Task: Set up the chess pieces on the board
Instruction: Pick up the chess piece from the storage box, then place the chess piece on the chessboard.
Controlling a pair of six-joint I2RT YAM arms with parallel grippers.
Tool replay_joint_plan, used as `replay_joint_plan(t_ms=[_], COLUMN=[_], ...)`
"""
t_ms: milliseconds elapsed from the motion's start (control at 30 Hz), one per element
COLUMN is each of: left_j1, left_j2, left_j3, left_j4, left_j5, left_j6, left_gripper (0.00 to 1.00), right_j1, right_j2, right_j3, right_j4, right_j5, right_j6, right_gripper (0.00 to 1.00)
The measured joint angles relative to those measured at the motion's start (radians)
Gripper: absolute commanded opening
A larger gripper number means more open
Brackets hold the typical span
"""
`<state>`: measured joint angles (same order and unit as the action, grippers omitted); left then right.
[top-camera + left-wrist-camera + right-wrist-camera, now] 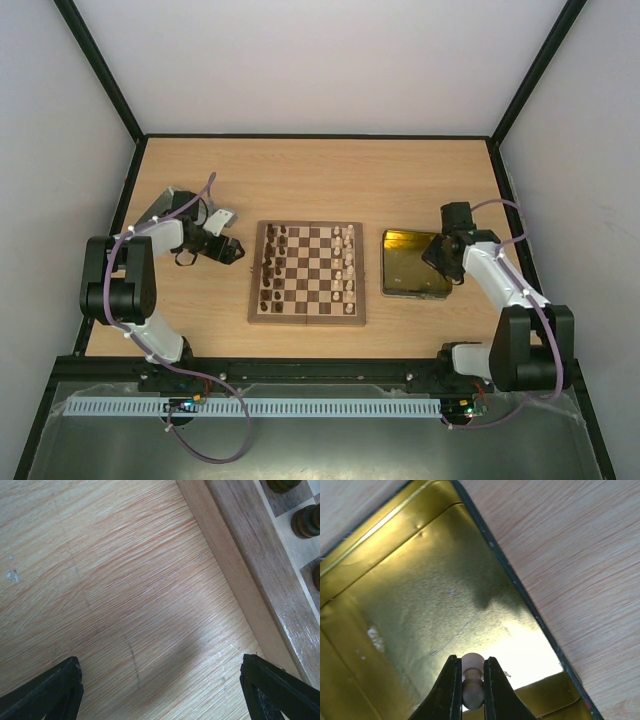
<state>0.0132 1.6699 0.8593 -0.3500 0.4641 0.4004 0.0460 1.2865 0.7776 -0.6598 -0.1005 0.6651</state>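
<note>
Chess pieces [275, 268], tiny turned wooden figures: dark brown ones in two columns down the board's left side, cream ones [345, 265] in two columns down its right side. Too small in the top view to count or tell types.

One more small cream wooden piece [472, 692] is pinched between the fingers of the right gripper [471, 659]. Jaws are closed tight on it, its round head showing at the tips. It's over the shiny gold square tin tray [435, 595], near one corner. Can't tell if its base touches the tray floor.

Square wooden chessboard [310, 272], dark brown and light tan squares with a brown border, lies flat mid-table between the two arms. Tray is just beside it on the right, not touching.

Left gripper [160, 666] is spread wide, holding nothing, over bare table just off the board's left border. Left wrist view catches three dark pieces at that edge.

Table [310, 170]: light wood-grain laminate, faint scuffs and a thin dark scratch [132, 662] in the left wrist view.

Room: plain white walls [300, 60] and black frame struts [105, 75] at the corners. Black rail [300, 370] runs along the near edge, with a white slotted cable duct [300, 407] below it. Purple cables [225, 445] loop off both arms.
</note>
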Motion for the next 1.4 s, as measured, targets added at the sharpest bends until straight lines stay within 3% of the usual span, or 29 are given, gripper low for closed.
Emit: replay_joint_plan(t_ms=[133,267,567,800,967,1400], left_j1=[0.0,0.0,-0.003,-0.003,-0.003,-0.003], left_j2=[0.0,0.002,0.009,0.009,0.009,0.009], left_j3=[0.0,0.002,0.008,0.008,0.008,0.008], left_j4=[0.0,0.0,0.006,0.006,0.006,0.006], left_j5=[0.0,0.0,0.0,-0.001,-0.001,-0.001], left_j6=[0.0,0.0,0.0,0.0,0.0,0.0], left_gripper=[0.87,0.87,0.87,0.87,0.87,0.87], right_j1=[0.025,0.146,0.602,0.865,0.93,0.962], right_j2=[-0.047,-0.087,0.006,0.191,0.252,0.269], right_j3=[0.001,0.051,0.333,0.409,0.409,0.333], right_j4=[0.006,-0.022,-0.119,-0.174,-0.191,-0.192], right_j5=[-0.019,0.0,0.129,0.156,0.14,0.072], right_j6=[-0.003,-0.003,0.037,0.082,0.102,0.114], right_gripper=[0.02,0.02,0.02,0.02,0.02,0.02])
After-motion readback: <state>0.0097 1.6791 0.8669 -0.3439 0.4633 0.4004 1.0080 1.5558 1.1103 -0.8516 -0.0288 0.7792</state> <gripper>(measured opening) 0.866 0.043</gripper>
